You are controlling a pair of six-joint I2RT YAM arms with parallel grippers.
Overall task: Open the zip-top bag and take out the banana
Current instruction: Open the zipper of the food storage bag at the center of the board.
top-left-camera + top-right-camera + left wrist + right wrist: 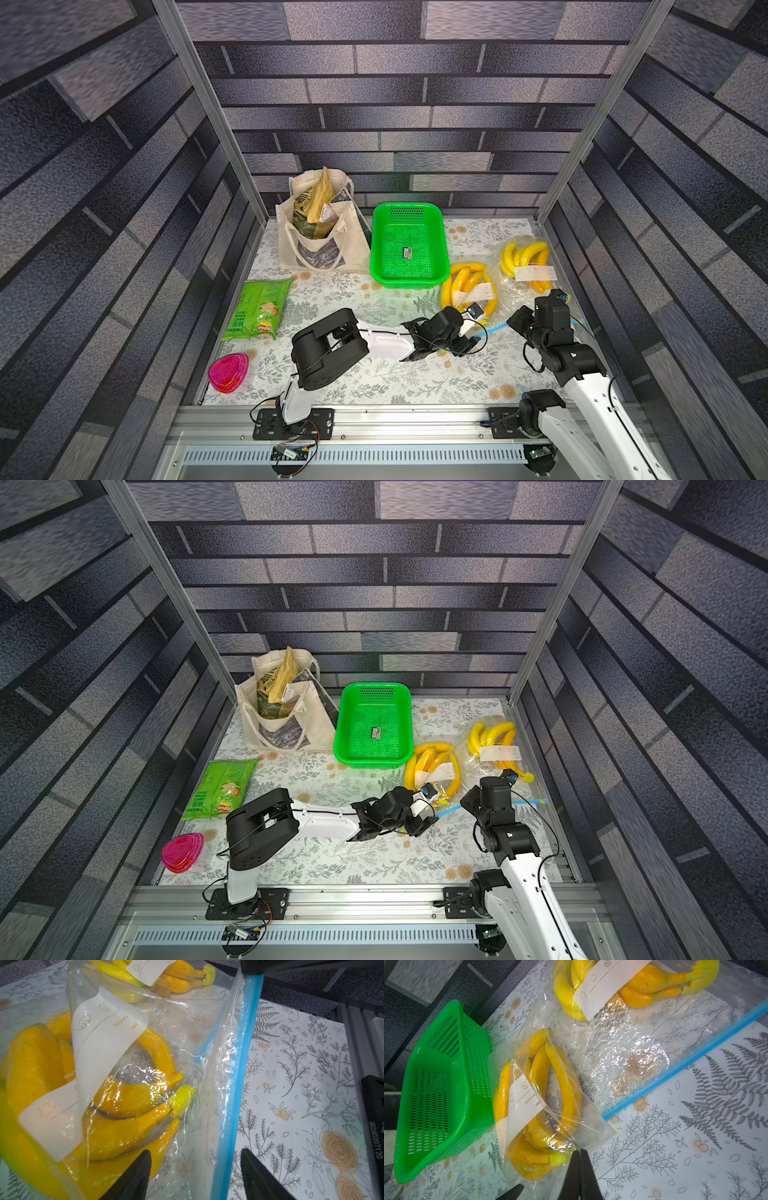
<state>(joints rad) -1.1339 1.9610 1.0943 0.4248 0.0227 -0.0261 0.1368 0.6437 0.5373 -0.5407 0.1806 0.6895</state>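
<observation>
- L wrist cam only: left gripper [195,1150] fingers apart, straddling blue zip strip [241,1064] beside bagged bananas [124,1101].
- R wrist cam only: right gripper [579,1150] fingers together, tips at near bag [542,1076] edge; pinch unclear.
- Both top views: near bag, far bag [523,257] centre-right, right of basket [395,257]; arms hide gripper tips; chips [257,309] lower left.

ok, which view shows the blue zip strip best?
Left wrist: the zip strip crosses the frame, close and sharp. Right wrist shows a long stretch, farther off. In both top views, only short bits show.
</observation>
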